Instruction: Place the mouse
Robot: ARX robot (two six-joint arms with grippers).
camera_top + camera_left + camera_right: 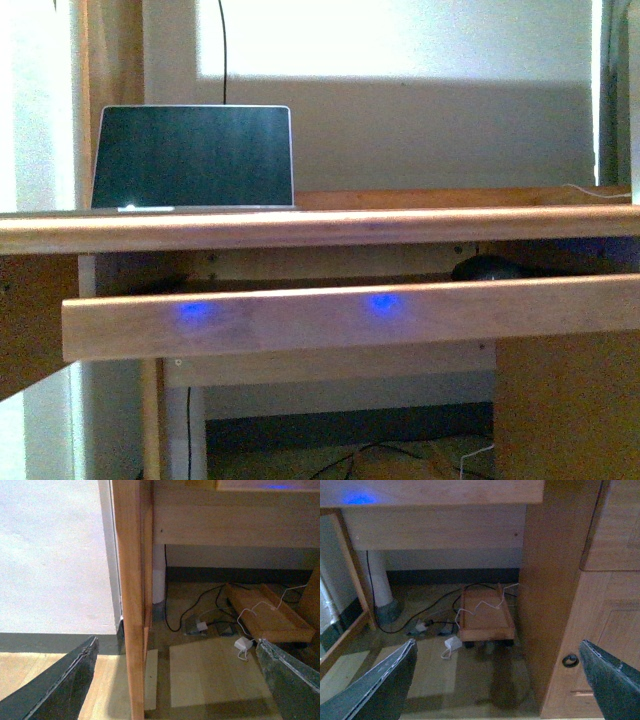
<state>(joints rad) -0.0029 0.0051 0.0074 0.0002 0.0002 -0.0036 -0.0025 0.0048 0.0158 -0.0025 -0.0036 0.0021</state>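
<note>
The mouse (490,268) is a small dark domed shape lying on the pulled-out keyboard shelf (350,318), toward its right end under the desktop. Only its top shows above the shelf's front board. Neither arm appears in the front view. My left gripper (175,680) is open and empty, low by the desk's wooden leg (132,605) and facing the floor under the desk. My right gripper (497,680) is also open and empty, low beside the desk's cabinet side (555,590). The mouse is out of view in both wrist views.
A laptop (192,157) stands open on the desktop (320,228) at the left. Under the desk, cables (200,605), white adapters (452,643) and a wooden wheeled tray (485,615) lie on the floor. A cabinet door with a ring pull (570,660) is beside my right gripper.
</note>
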